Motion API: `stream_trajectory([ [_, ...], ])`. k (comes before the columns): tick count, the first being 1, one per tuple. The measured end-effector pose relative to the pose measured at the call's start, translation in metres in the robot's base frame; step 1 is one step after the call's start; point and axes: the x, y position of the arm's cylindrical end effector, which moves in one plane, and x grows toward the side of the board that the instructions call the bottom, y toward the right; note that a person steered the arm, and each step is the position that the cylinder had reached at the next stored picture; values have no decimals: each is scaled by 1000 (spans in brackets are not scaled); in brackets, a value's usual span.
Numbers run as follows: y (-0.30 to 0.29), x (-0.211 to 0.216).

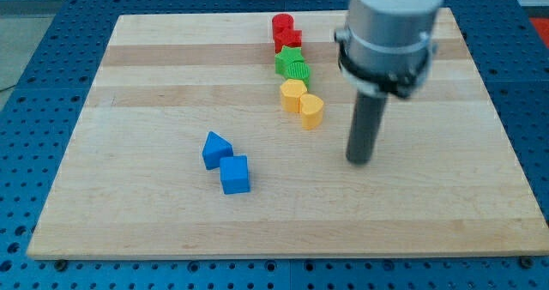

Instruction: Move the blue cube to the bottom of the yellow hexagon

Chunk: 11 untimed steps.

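**Inspector:** Taking the yellow hexagon [293, 94] as the mark, what lies to its left?

**Assistant:** A blue triangular block [215, 148], lower left of the mark; the blue cube [234, 174] touches it. Both well apart from the mark.

**Inspector:** At the mark?

**Assistant:** Green blocks [292, 64] and red blocks [285, 32] above; a yellow heart-like block [311, 111] touching its lower right.

**Inspector:** Right?

**Assistant:** My tip [359, 160], lower right of the mark, touching nothing. No jaws: a plain rod.

Blue triangular block [215, 148], red blocks [285, 31], green blocks [292, 64], wooden board [154, 67].
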Motion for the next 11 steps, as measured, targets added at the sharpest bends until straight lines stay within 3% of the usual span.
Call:
stream_trajectory([
  [1, -40, 82],
  [2, -62, 88],
  [4, -276, 84],
  [5, -339, 40],
  [6, -328, -3],
  [8, -152, -16],
  [9, -119, -18],
  [11, -226, -10],
])
